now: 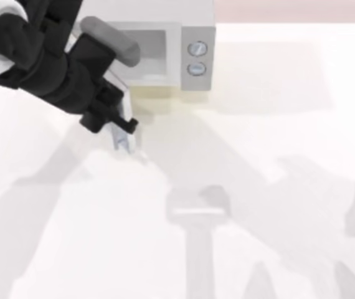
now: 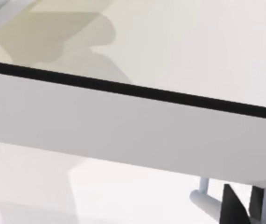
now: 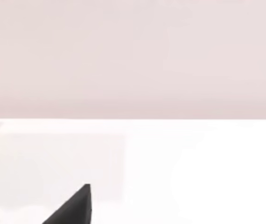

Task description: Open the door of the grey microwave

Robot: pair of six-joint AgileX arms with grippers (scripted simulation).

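Gripping: left gripper (image 1: 123,124) clamps the door (image 1: 127,134) by its free edge.
Door: flat pale panel, swung out, black-edged.
Microwave: grey microwave (image 1: 165,50), boxy, cavity exposed, far left-centre of white table (image 1: 258,187).
Knobs (image 1: 197,58): round, stacked.
Obstruction: black arm covers door.

The swung-out door (image 1: 123,118) blocks the left of the microwave cavity (image 1: 143,51).

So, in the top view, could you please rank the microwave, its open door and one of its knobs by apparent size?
1. The grey microwave, largest.
2. The door, swung open and seen nearly edge-on at the left gripper, so unsure.
3. The upper knob, smallest.
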